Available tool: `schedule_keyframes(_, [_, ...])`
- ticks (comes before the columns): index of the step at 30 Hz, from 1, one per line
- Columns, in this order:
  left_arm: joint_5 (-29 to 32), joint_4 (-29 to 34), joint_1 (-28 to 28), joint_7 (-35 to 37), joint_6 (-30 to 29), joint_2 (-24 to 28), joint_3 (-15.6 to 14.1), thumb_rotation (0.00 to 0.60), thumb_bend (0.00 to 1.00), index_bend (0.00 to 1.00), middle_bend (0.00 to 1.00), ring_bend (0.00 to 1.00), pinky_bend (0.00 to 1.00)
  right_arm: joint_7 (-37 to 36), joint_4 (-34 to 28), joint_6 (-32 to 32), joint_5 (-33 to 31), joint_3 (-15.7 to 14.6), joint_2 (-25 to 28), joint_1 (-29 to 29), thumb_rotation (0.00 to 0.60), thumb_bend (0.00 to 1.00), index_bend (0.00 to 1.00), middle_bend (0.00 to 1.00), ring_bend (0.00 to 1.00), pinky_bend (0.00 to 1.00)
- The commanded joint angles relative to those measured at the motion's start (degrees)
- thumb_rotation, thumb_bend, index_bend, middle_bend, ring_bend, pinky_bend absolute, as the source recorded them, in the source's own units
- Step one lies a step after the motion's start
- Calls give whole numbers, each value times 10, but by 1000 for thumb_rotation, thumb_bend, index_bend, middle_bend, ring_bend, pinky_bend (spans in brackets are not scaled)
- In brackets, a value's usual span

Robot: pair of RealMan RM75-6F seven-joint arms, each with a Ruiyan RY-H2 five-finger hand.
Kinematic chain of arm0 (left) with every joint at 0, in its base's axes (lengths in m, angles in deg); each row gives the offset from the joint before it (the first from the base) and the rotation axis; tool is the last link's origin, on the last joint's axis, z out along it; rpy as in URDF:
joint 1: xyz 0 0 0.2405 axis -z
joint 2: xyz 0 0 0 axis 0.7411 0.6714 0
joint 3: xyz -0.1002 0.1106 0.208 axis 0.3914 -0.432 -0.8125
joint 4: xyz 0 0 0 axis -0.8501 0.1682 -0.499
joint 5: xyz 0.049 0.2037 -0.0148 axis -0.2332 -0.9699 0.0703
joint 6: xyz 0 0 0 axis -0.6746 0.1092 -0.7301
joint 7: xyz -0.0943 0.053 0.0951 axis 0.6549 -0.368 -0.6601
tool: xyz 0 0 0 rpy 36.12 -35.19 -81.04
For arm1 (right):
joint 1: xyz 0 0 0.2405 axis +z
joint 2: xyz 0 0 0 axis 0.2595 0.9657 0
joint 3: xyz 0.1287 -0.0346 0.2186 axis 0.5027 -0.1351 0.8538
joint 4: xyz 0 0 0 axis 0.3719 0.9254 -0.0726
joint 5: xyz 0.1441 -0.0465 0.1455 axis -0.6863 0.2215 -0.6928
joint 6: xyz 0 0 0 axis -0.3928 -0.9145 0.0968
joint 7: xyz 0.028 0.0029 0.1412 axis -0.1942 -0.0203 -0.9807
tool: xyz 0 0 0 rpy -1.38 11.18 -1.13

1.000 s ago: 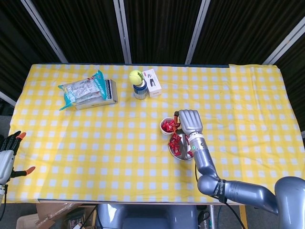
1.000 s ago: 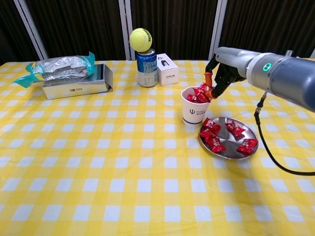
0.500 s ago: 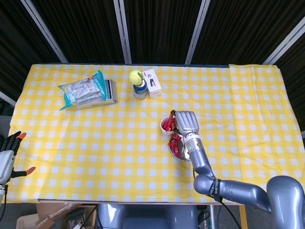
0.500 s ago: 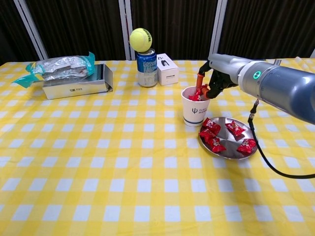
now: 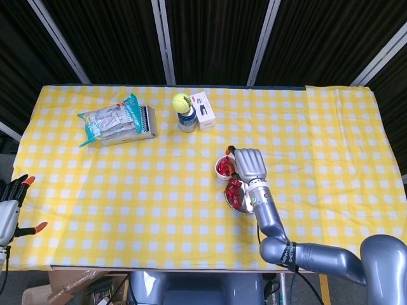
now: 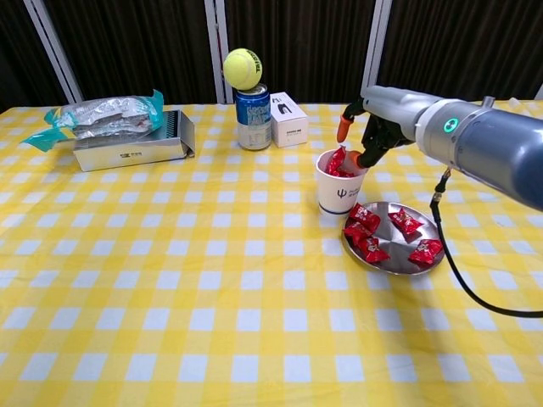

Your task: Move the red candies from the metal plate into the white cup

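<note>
The white cup [image 6: 339,193] stands mid-table with red candies [image 6: 337,162] inside it, one poking up to its rim. Right of it lies the metal plate [image 6: 397,245] holding several more red candies [image 6: 371,248]. My right hand [image 6: 373,127] hovers over the cup's far right edge with its fingers [image 6: 343,131] apart; one lower fingertip sits close to the topmost candy and nothing is held. From the head view the right hand [image 5: 249,164] covers part of the cup [image 5: 223,167] and the plate [image 5: 229,199]. My left hand [image 5: 9,213] rests off the table's left edge, fingers apart, empty.
Behind the cup stand a blue can [image 6: 252,119] topped by a tennis ball [image 6: 242,68] and a small white box [image 6: 290,119]. At the far left sits a metal box [image 6: 127,151] with a foil bag [image 6: 106,114] on it. My right arm's cable [image 6: 450,246] hangs beside the plate.
My right hand carried a candy over the cup, then spread its fingers. The candy now lies in the cup. The left hand has not moved.
</note>
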Motion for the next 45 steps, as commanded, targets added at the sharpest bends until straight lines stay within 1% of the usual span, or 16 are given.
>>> schedule_keyframes(1, [0,0,0,0,0,0,0,600,48,0,0,0,0,1,-20,-11,6,-3,10,-7,600,520,359,877,908,1000])
schedule_keyframes(8, [-1,0,-1,0,-3,-1,0,600,48,0,0,0,0,5,-88,-39,30,-19,43,-28,600,503,359,877,908,1000])
schedule_keyframes(11, [-2,-1,-2,-2,-4,-1,-1,600,48,0,0,0,0,7,-126,-55,47,-35,63,-44,600,424,359,877,908,1000])
schedule_keyframes(12, [-3,-1,-2,-2,-5,-2,-1,600,48,0,0,0,0,7,-137,-60,52,-40,69,-49,600,384,359,877,908,1000])
schedule_keyframes(13, [-3,-1,-2,-3,-6,-2,-1,600,48,0,0,0,0,8,-151,-66,60,-50,76,-57,600,352,359,877,908,1000])
schedule_keyframes(15, [-4,-2,-2,-4,-7,-3,0,600,48,0,0,0,0,8,-167,-71,69,-66,84,-67,600,322,358,877,908,1000])
schedule_keyframes(17, [-6,-2,-3,-6,-10,-4,0,600,48,0,0,0,0,11,-176,-74,75,-82,87,-75,600,315,358,877,908,1000])
schedule_keyframes(19, [-8,-3,-3,-8,-13,-5,-1,600,48,0,0,0,0,17,-175,-76,80,-96,85,-81,600,316,359,877,908,1000])
schedule_keyframes(22, [-13,-3,-5,-11,-18,-7,-2,600,48,0,0,0,0,24,-167,-78,78,-109,79,-88,600,316,359,877,908,1000])
schedule_keyframes(26, [-17,-7,-6,-15,-23,-9,-3,600,48,0,0,0,0,29,-145,-72,53,-123,69,-100,600,312,359,877,908,1000])
schedule_keyframes(31, [-16,-7,-7,-18,-24,-11,-2,600,48,0,0,0,0,25,-123,-65,47,-128,61,-108,600,275,360,877,908,1000])
schedule_keyframes(33, [-16,-8,-7,-18,-24,-11,-2,600,48,0,0,0,0,24,-117,-63,47,-129,57,-110,600,267,376,877,908,1000])
schedule_keyframes(40, [-15,-7,-7,-20,-23,-11,-2,600,48,0,0,0,0,17,-102,-59,54,-125,48,-115,600,266,433,877,908,1000])
schedule_keyframes(45, [-15,-8,-6,-18,-22,-11,-2,600,48,0,0,0,0,13,-94,-56,57,-119,43,-118,600,266,445,877,908,1000])
